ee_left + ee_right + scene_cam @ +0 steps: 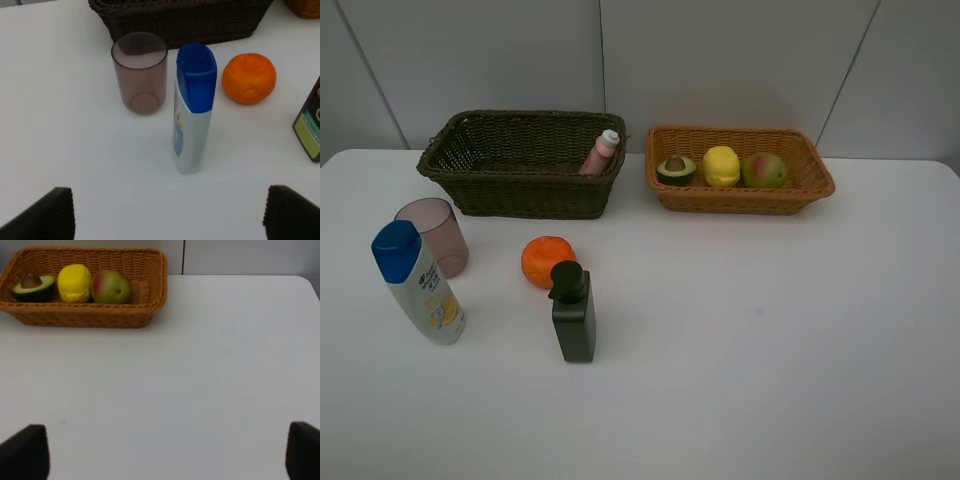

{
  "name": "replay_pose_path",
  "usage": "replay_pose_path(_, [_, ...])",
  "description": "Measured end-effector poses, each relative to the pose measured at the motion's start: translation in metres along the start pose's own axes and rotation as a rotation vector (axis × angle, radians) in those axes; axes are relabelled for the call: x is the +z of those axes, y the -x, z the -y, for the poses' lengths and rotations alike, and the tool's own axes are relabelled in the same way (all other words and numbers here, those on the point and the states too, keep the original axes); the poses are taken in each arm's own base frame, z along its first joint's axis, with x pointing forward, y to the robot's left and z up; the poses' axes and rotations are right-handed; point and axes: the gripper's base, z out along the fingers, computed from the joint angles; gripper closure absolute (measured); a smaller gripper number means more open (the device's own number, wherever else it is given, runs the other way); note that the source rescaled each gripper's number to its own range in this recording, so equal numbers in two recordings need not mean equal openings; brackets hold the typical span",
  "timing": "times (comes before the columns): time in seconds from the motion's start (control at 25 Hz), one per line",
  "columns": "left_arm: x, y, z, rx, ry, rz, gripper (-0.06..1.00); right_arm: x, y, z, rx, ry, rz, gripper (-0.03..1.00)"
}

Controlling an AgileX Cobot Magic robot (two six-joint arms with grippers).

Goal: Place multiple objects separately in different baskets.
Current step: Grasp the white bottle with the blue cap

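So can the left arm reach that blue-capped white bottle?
Probably yes. The left gripper is open, and the white blue-capped bottle stands upright straight ahead of it with only bare table between; cup and orange sit farther back.

At the upper left of the high view, the dark basket's (520,190) wall hides all but the pink bottle's (603,150) neck and shoulder. The light basket's (740,198) front wall covers the undersides of the avocado (675,169), lemon (721,165) and mango (765,170). The white bottle's (428,292) label is too small to read. In the left wrist view the frame edge leaves only a corner of the black bottle (310,130), its label blurred. The left gripper (167,216) and right gripper (167,452) show only edge-clipped fingertips.
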Motion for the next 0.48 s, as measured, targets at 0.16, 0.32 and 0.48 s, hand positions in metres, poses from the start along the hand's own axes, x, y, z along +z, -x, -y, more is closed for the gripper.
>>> replay_pose_path(0.16, [0.0, 0.0, 0.0, 0.0, 0.0, 0.0, -0.05, 0.0, 0.0, 0.0, -0.001, 0.0, 0.0, -0.03])
replay_pose_path(0.32, [0.0, 0.0, 0.0, 0.0, 0.0, 0.0, -0.05, 0.0, 0.0, -0.0004, -0.009, 0.004, 0.0, -0.03])
replay_pose_path(0.48, [0.0, 0.0, 0.0, 0.0, 0.0, 0.0, -0.05, 0.0, 0.0, -0.0012, -0.017, 0.013, 0.0, -0.03])
